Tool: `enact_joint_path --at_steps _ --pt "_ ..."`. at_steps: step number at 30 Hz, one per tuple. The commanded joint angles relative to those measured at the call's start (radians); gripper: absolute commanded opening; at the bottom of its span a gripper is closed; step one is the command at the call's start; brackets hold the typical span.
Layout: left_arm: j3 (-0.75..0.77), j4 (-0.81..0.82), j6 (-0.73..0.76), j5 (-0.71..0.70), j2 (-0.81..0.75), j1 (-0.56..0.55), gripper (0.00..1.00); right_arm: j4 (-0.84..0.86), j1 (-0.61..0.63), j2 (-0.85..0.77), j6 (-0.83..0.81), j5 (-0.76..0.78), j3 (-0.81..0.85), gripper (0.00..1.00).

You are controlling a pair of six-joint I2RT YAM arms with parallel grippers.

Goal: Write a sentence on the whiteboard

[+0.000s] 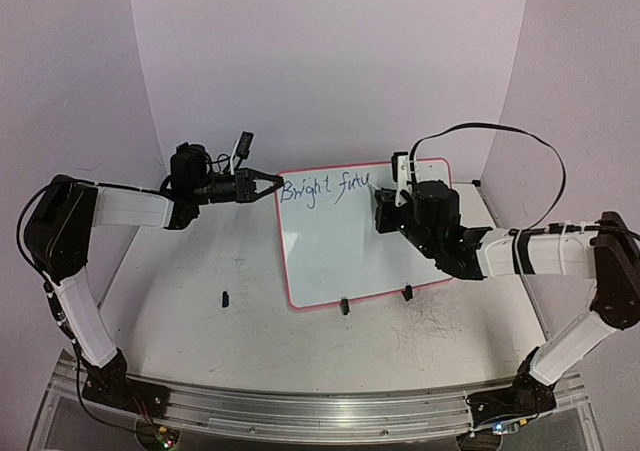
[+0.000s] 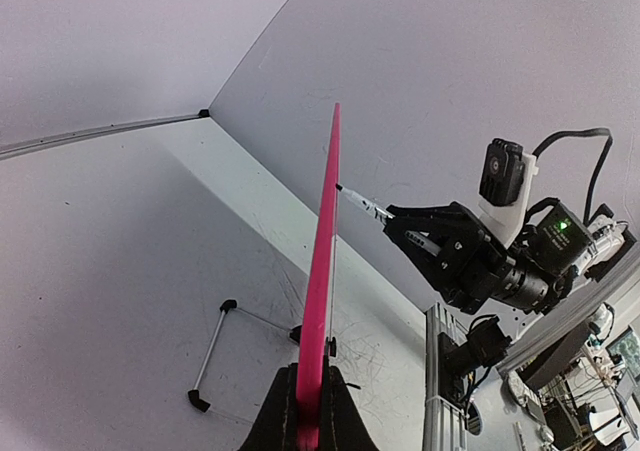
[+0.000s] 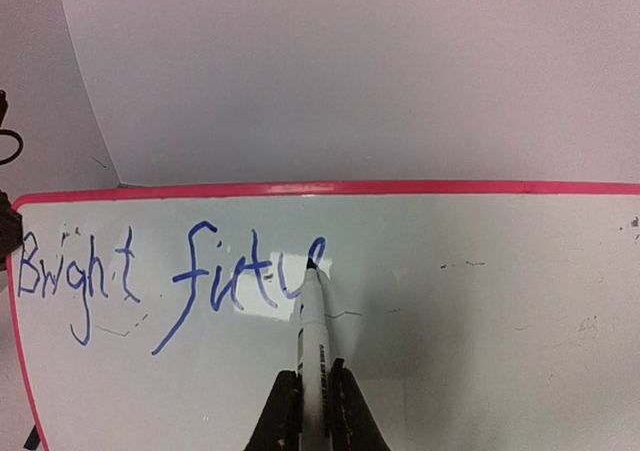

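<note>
The whiteboard (image 1: 340, 261), white with a red-pink rim, stands propped on the table. Blue handwriting along its top reads "Bright futu" (image 1: 325, 189), also in the right wrist view (image 3: 170, 276). My left gripper (image 1: 272, 184) is shut on the board's upper left edge. In the left wrist view the rim (image 2: 325, 261) runs edge-on from between the jaws (image 2: 310, 416). My right gripper (image 1: 384, 211) is shut on a white marker (image 3: 312, 331). Its black tip touches the board at the last blue stroke.
Two black clip feet (image 1: 344, 306) (image 1: 407, 293) hold the board's near edge. A small black object (image 1: 226, 297) lies on the table left of the board. Grey scribbles (image 1: 430, 326) mark the tabletop. A wire stand (image 2: 212, 356) sits behind the board. White backdrop walls enclose the table.
</note>
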Motion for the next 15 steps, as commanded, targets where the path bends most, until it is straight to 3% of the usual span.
enact_joint_path --at_steps 1,15 --pt "0.016 -0.061 0.041 0.035 -0.004 -0.055 0.00 -0.038 0.004 -0.026 0.029 -0.015 -0.045 0.00" --pt "0.015 -0.064 0.045 0.033 -0.003 -0.058 0.00 -0.021 0.000 -0.092 0.008 -0.008 -0.017 0.00"
